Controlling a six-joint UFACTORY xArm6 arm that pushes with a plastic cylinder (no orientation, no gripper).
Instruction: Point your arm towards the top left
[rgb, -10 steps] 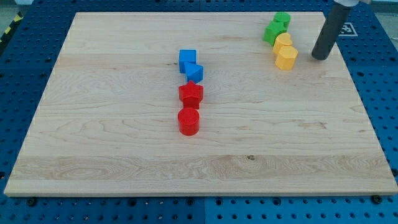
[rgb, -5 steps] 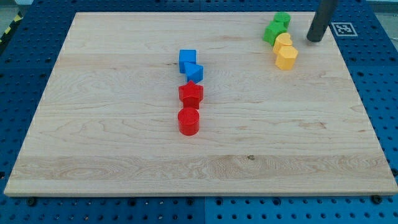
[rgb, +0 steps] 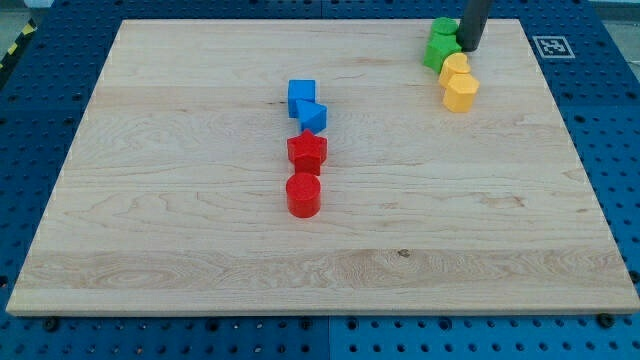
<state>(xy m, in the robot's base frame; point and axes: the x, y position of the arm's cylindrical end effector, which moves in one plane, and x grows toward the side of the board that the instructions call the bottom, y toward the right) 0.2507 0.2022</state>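
Observation:
My tip (rgb: 468, 46) is at the view's top right, right beside the two green blocks (rgb: 440, 42) and partly covering the upper one. Just below it are two yellow blocks (rgb: 459, 84), lined up along a slant. Near the board's middle a blue cube (rgb: 301, 96) and a second blue block (rgb: 313, 117) sit above a red star-like block (rgb: 307, 151) and a red cylinder (rgb: 303, 195), in a column. The board's top left corner (rgb: 130, 30) is far from my tip.
The wooden board (rgb: 200, 250) lies on a blue pegboard table (rgb: 40, 100). A black and white marker tag (rgb: 551, 46) is at the board's top right corner.
My tip has moved up and to the left, from right of the yellow blocks to right beside the upper green block. The upper green block has shifted slightly to the left.

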